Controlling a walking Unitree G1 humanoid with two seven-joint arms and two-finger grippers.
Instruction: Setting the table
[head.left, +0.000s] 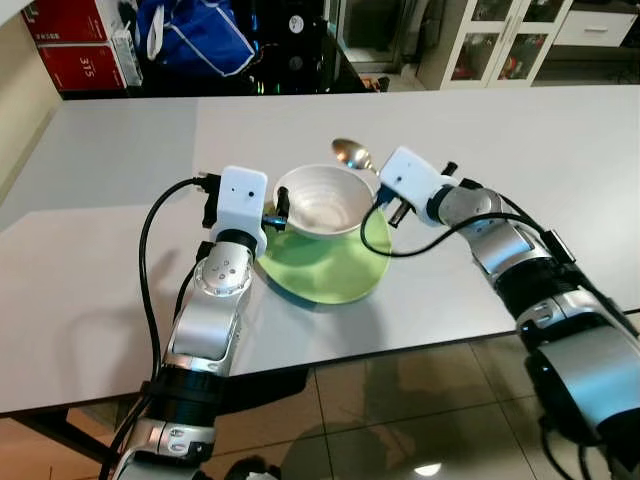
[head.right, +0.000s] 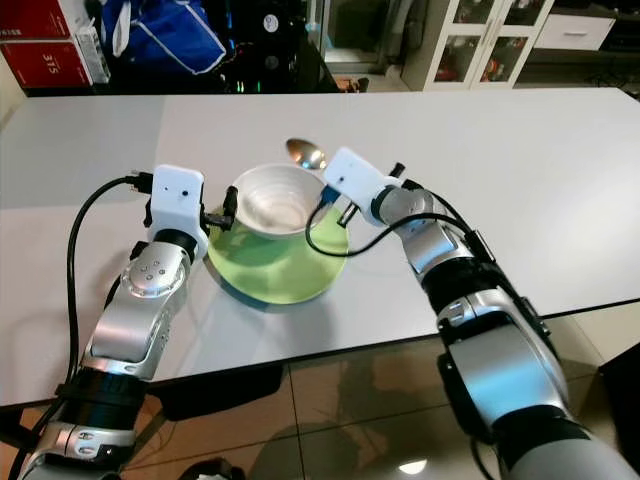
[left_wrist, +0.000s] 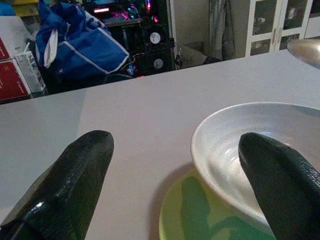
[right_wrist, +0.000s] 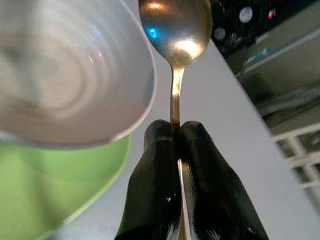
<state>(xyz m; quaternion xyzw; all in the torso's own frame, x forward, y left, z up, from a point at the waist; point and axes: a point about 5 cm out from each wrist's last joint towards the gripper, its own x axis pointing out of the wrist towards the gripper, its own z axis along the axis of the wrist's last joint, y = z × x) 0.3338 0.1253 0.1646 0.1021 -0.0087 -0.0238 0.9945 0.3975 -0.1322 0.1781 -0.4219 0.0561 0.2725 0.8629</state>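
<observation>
The bowl is white, the plate under it is light green, the spoon is golden, the table is pale grey.

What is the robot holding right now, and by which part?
The right tool pinches a spoon by its handle, its head beside the bowl. The left tool is open at the bowl's rim, holding nothing.

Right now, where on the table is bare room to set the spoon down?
Bare white table lies right of the green plate and beyond the white ceramic bowl. It is crowded around the bowl: left gripper at its rim, right gripper holding the metal spoon.
</observation>
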